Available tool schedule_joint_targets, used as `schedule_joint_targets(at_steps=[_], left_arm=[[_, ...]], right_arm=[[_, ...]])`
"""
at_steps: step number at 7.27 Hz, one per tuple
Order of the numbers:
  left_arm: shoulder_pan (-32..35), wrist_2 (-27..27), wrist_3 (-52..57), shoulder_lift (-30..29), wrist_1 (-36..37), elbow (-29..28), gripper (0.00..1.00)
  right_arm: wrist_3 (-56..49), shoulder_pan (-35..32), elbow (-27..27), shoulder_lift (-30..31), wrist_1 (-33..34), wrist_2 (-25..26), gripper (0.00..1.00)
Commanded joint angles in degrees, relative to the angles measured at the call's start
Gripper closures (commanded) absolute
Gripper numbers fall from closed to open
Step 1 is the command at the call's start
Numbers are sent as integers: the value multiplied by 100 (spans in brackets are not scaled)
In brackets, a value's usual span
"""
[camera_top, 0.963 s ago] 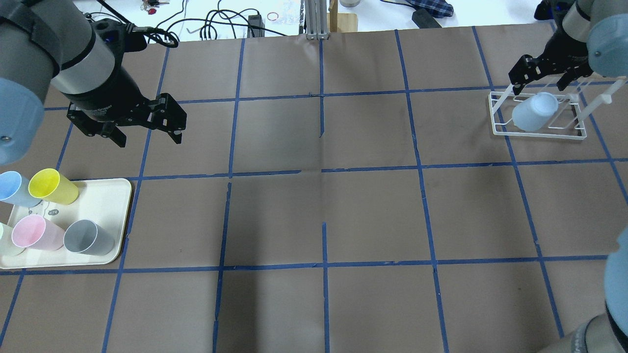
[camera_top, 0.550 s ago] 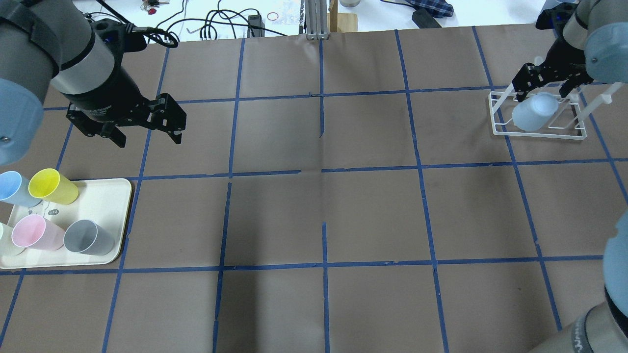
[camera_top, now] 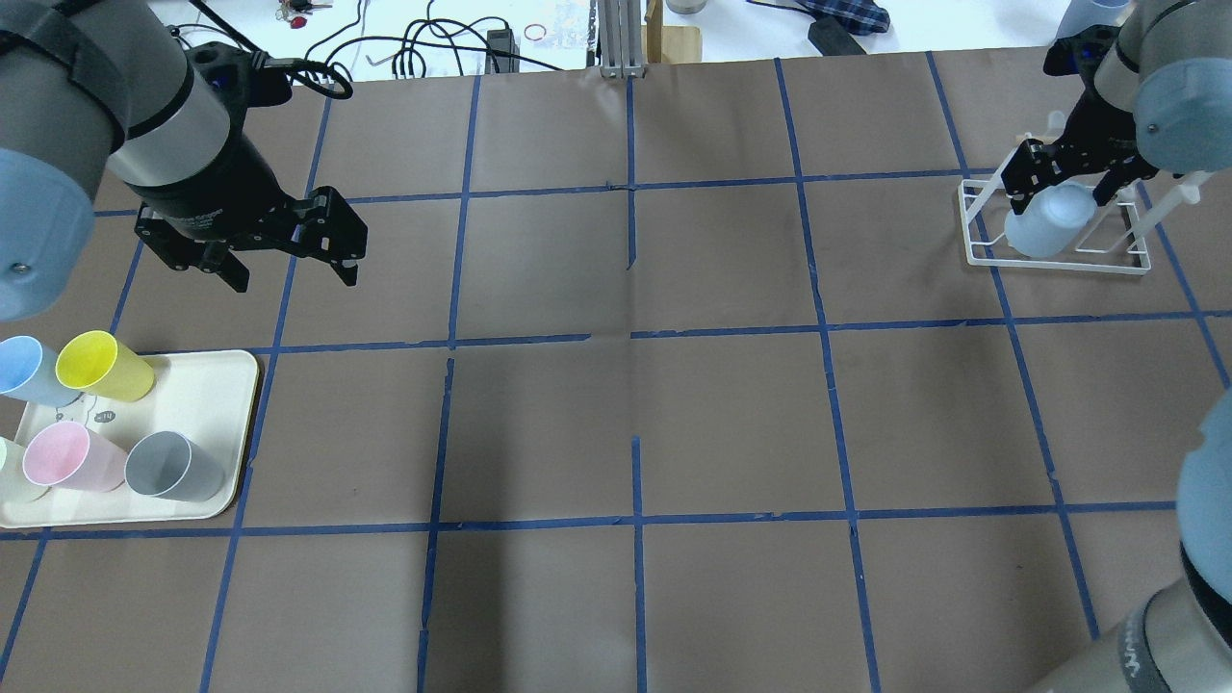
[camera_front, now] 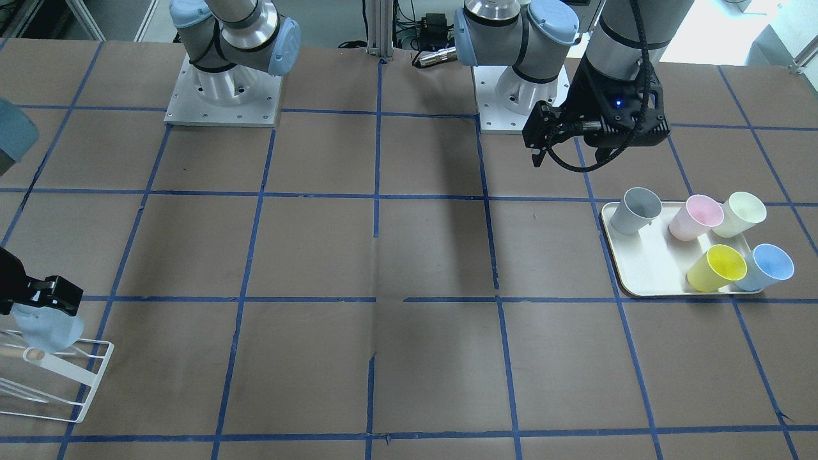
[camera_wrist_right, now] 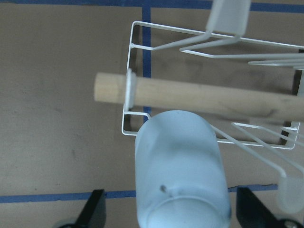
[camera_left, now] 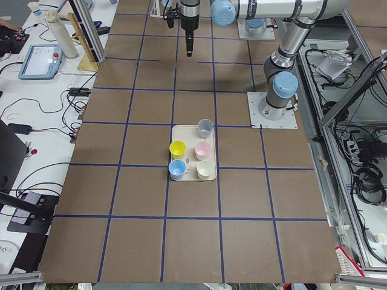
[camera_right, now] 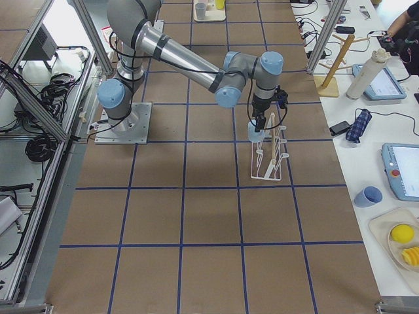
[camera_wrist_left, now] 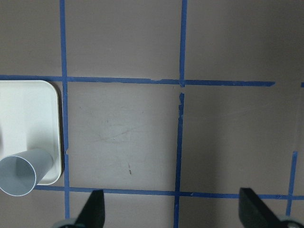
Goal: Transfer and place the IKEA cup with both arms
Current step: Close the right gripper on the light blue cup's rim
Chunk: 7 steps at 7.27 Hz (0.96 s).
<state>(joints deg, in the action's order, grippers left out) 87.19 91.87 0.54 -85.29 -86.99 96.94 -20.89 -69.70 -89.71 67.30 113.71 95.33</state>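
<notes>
The IKEA cup (camera_top: 1044, 226), pale blue, rests tilted and bottom-up on the white wire rack (camera_top: 1059, 262) at the far right. It also shows in the front view (camera_front: 48, 327) and in the right wrist view (camera_wrist_right: 180, 161). My right gripper (camera_top: 1064, 178) is open. Its fingers (camera_wrist_right: 95, 211) straddle the cup's upper end with gaps on both sides. My left gripper (camera_top: 292, 274) is open and empty above the bare table, beyond the tray. A second blue cup (camera_top: 24, 371) stands on the tray.
A cream tray (camera_top: 207, 404) at the near left holds the yellow cup (camera_top: 101, 366), a pink cup (camera_top: 67, 457), the grey cup (camera_top: 173, 467) and a pale cup. A wooden peg (camera_wrist_right: 199, 99) crosses the rack above the cup. Cables lie past the far edge.
My right gripper has come down from above the rack's far side and now has its open fingers around the cup. The cup and my left arm have stayed still.
</notes>
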Motion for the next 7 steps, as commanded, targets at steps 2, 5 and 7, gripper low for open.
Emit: schedule_joint_targets(at_steps=[2,5,7], left_arm=[[0,-46,-1,-92,-54,9,0],[35,-81,26,73,-63,8,0],[88,-117,-45,205,-160,62,0]], right_arm=[[14,0,-3,-50,2,38,7],[23,0,6,-50,2,47,44],[23,0,41,11,-42,47,55]])
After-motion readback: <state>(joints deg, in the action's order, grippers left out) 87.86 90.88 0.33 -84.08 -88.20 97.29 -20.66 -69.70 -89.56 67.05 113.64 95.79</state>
